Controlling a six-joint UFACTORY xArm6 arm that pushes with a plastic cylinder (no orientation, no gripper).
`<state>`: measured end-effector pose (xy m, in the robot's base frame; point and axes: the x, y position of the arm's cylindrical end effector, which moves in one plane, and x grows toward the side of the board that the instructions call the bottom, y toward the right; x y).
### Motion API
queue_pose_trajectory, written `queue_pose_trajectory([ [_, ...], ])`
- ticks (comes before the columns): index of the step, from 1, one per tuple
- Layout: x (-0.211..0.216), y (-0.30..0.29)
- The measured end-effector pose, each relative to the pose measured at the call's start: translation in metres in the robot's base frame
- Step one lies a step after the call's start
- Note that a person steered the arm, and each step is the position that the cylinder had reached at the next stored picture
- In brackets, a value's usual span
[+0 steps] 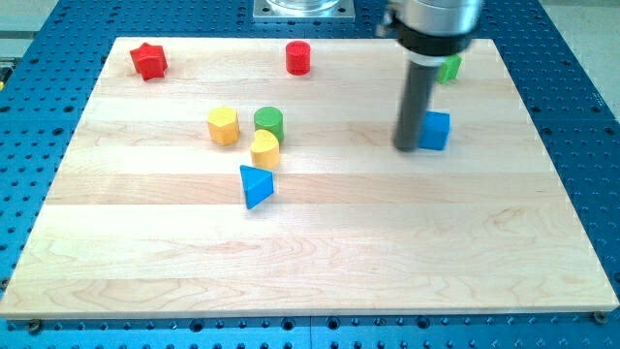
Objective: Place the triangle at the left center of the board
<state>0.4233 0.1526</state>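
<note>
The blue triangle [256, 185] lies on the wooden board [320, 271], left of centre. My tip [406, 147] rests on the board in the right half, touching or almost touching the left side of a blue cube [435, 130]. The tip is far to the right of the triangle. A yellow heart [264, 148] sits just above the triangle. A green cylinder [268, 122] sits above the heart.
A yellow hexagon [223, 125] stands left of the green cylinder. A red star [148, 60] is at the top left and a red cylinder [297, 57] at the top centre. A green block [449, 67] is partly hidden behind the arm at the top right.
</note>
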Motion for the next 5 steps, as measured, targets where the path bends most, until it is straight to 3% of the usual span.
queue_pose_trajectory([
  [1, 0.042, 0.004],
  [2, 0.077, -0.068],
  [3, 0.045, -0.12],
  [4, 0.085, -0.187],
  [5, 0.085, -0.247],
])
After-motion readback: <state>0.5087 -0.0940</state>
